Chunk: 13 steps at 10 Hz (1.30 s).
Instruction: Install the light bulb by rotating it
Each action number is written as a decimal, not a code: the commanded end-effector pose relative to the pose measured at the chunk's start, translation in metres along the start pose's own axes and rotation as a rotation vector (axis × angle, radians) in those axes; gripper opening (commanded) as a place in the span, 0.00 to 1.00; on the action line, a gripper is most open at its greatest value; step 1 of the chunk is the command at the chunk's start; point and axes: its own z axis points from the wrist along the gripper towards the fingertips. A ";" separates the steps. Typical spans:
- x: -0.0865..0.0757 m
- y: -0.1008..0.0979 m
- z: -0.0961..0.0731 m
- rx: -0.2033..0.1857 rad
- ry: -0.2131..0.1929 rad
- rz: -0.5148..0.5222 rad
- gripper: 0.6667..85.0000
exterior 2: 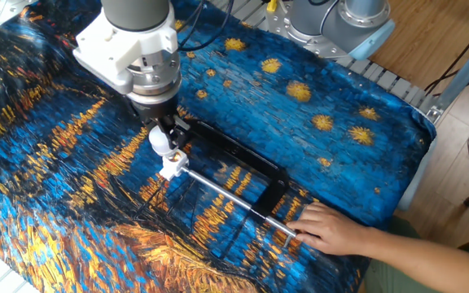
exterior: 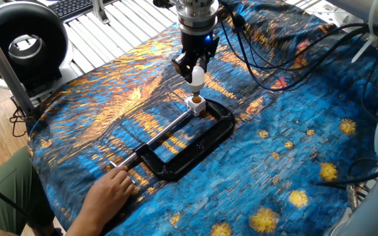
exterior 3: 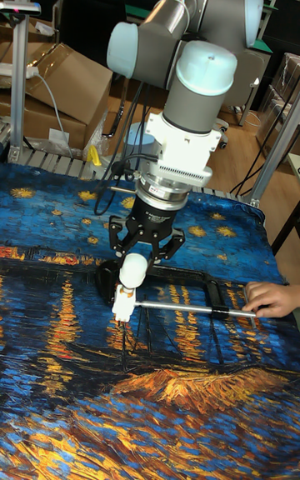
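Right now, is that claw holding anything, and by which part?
Yes: the claw holds the light bulb by its round top, neck pointing down toward the white socket.

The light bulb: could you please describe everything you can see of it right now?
The light bulb is a small frosted-white globe, apparently glass, with a narrow neck. The gripper holds it upright, neck down, directly above the white square socket base, which sits at the end of the black C-clamp. Whether the neck has entered the socket cannot be told.
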 end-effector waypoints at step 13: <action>0.011 0.000 0.015 -0.023 -0.012 0.002 0.00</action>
